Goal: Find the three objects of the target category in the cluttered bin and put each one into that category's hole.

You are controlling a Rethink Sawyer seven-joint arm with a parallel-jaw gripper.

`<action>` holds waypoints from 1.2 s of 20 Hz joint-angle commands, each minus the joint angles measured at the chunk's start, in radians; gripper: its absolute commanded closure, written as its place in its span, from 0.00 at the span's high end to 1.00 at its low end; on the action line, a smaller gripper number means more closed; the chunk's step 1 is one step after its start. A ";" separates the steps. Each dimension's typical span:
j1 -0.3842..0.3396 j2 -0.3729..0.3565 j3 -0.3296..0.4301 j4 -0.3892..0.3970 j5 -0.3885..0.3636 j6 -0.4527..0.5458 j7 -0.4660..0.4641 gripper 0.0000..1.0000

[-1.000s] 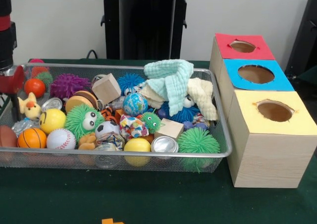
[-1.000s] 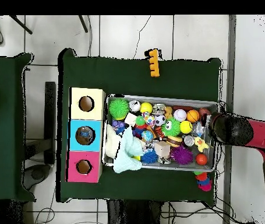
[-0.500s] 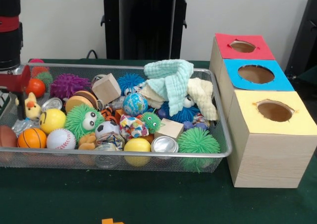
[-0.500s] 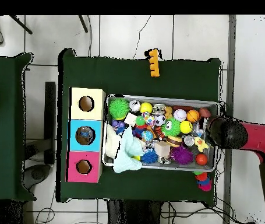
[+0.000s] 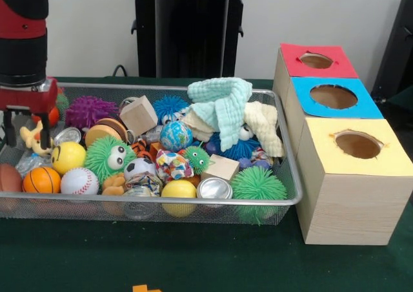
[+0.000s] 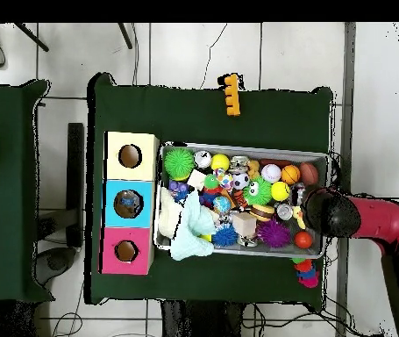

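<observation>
- arm [image 5: 24,40] over the bin's [image 5: 284,176] left end in the front view; gripper [image 5: 26,127] low, just above the yellow duck [image 5: 29,137].
- jaws: two dark fingers [image 5: 45,125] apart, nothing between them.
- bin crowded: baseball [image 5: 79,181], basketball [image 5: 41,179], green spiky ball [image 5: 258,187], wood block [image 5: 138,115], cloth [image 5: 222,104] heaped at right end.
- target category cannot be told.
- three boxes just right of the bin on the desk [image 5: 193,253]: red [image 5: 316,61], blue [image 5: 333,97], yellow [image 5: 357,145], each with a top hole.

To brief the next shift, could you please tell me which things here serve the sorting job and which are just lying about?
Job: gripper, wire bin, red box, blue box, yellow box.
Lying about: orange toy, coloured toy beside bin.
</observation>
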 commanded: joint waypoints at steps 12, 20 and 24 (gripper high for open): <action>0.084 0.094 -0.133 0.028 -0.059 -0.161 0.119 1.00; 0.081 0.168 -0.171 -0.021 -0.022 -0.214 0.102 1.00; 0.078 0.194 -0.191 -0.050 -0.013 -0.223 0.096 1.00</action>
